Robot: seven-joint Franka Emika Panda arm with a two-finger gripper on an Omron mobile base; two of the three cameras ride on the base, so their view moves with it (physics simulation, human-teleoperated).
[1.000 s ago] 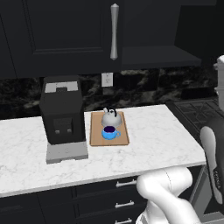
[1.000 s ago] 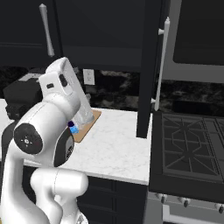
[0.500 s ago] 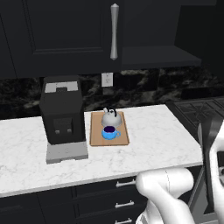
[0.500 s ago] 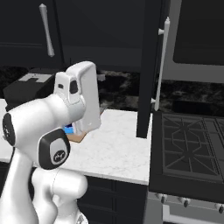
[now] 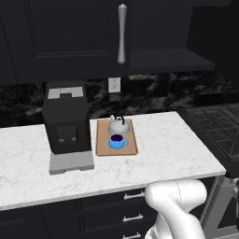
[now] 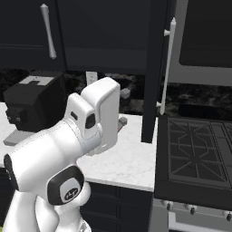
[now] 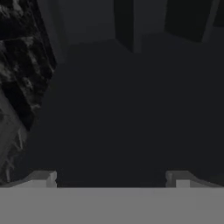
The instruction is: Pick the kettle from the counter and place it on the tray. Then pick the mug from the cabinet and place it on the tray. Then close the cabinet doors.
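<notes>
Left of the counter (image 5: 177, 149): the black machine (image 5: 66, 123) stands on its grey base, unchanged.

Centre, toward the back edge: the tray (image 5: 131, 147) carries the kettle (image 5: 117, 125) at its rear and the mug (image 5: 117, 141) just in front of it, near its middle. Neither has moved over the last second. I judge both placements complete.

Above: the left cabinet door (image 5: 70, 37) is shut. To its right the cabinet (image 5: 170, 60) shows its shelf, so that side is not closed. In the right base view the right-hand door (image 6: 152, 68) stands edge-on, swung out over the counter's right end.

Change noted: my arm has swung away from the tray and rightward, toward that open door. It now blocks the tray in the right base view.

My gripper (image 7: 111, 180) holds nothing, with fingertips (image 7: 43, 178) spread wide. It faces a dark flat surface at close range. I cannot tell for certain which surface it is.

Finding: only closing the doors remains. The next move calls for contact on the open door's outer face or handle (image 6: 168, 63).
</notes>
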